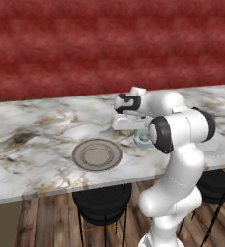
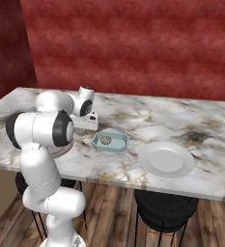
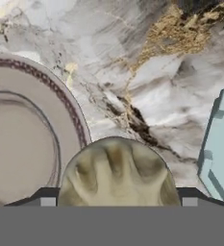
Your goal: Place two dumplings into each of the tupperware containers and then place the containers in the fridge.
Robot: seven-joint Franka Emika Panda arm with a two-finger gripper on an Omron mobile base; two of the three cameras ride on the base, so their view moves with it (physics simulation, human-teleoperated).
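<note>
A blue container [image 2: 111, 142] is seen centre frame in the right base view, long axis left-right, one dumpling [image 2: 105, 140] inside. A white plate [image 2: 166, 159] lies to its right. In the hand view, a grey-brown plate [image 3: 22, 144] sits left. The gripper [image 3: 114, 202] is spread wide around a second dumpling [image 3: 115, 173].

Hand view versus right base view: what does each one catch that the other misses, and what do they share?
Hand view: a dumpling up close between the fingers, beside the patterned rim of a grey-brown plate.
Right base view: a white plate, a second dumpling lying in the container, the red wall and a black stool.
Shared: the light-blue container and the marble counter.
</note>
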